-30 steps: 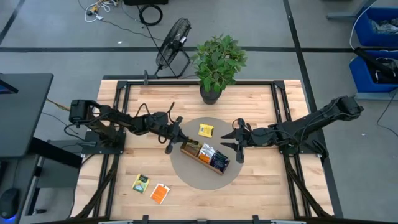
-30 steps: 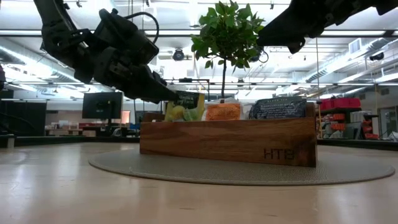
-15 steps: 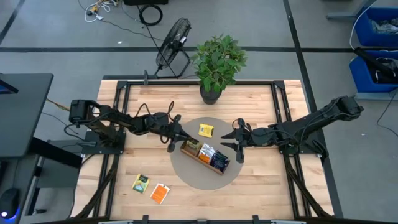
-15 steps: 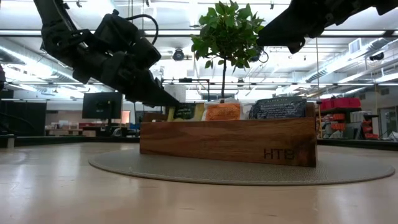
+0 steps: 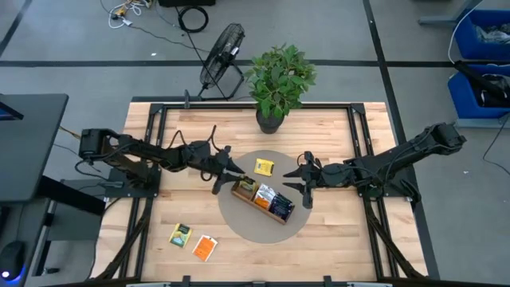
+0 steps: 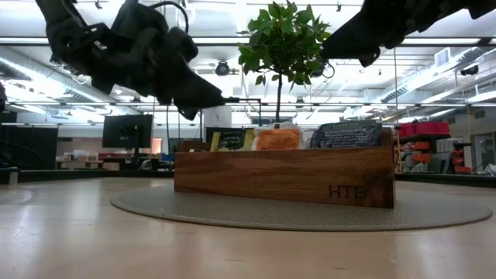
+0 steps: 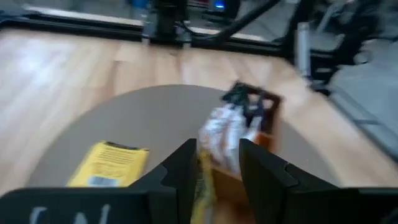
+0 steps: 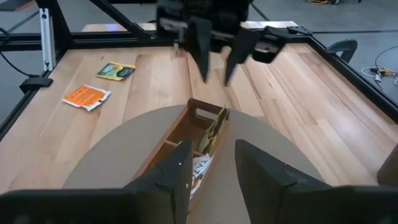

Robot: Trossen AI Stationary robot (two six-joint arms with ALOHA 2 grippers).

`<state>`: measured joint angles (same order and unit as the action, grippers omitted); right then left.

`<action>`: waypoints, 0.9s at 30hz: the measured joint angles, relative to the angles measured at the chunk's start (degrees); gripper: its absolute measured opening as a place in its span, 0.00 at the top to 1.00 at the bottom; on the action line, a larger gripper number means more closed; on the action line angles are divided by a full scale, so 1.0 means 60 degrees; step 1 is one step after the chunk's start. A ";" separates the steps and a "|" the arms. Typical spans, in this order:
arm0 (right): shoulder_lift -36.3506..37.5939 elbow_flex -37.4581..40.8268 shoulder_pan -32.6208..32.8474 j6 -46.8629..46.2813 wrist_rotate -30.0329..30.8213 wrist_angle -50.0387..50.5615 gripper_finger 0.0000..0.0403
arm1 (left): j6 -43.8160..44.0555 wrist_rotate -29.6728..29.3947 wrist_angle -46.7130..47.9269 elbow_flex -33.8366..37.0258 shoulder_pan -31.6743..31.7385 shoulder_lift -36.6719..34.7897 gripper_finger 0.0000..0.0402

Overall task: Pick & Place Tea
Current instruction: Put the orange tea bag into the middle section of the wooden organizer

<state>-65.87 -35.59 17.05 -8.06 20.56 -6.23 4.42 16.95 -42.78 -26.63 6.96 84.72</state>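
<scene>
A long wooden tray (image 5: pixel 256 200) lies on a round grey mat (image 5: pixel 239 219) and holds several tea sachets standing on edge. A yellow-green one (image 6: pixel 230 140) stands in its left end compartment. My left gripper (image 5: pixel 225 171) hovers open just above and to the left of that end, as the right wrist view also shows (image 8: pixel 217 59). A yellow sachet (image 5: pixel 264 167) lies flat on the mat behind the tray. A yellow-green sachet (image 5: pixel 180 235) and an orange one (image 5: pixel 205 248) lie on the near left of the table. My right gripper (image 5: pixel 291 181) hangs open to the right of the tray.
A potted plant (image 5: pixel 279 84) stands at the table's far edge, behind the mat. A black fan (image 5: pixel 221 56) sits on the floor beyond it. Bare wood lies to the left and right of the mat.
My left gripper has opened and let go of the yellow-green sachet, then risen clear of the tray. The sachet has dropped lower and now stands in the tray's left end compartment. My right arm has kept still.
</scene>
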 joint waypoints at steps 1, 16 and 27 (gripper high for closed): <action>0.0000 0.0000 -0.0027 0.0003 0.0000 0.0029 0.68 | 0.0166 0.0244 0.0148 0.0000 0.0000 -0.0129 0.69; 0.0000 0.0000 -0.0399 0.0216 0.0000 0.0279 0.68 | 0.1901 0.1032 0.2233 0.0000 -0.1733 -0.0701 0.69; 0.0000 0.0000 -0.0399 0.0000 -0.0004 0.0275 0.68 | 0.2994 0.0505 0.2299 0.0000 -0.3494 -0.0701 0.69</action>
<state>-65.87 -35.59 14.66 -8.05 20.53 -4.58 22.38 19.98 -28.98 -26.63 -14.00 80.51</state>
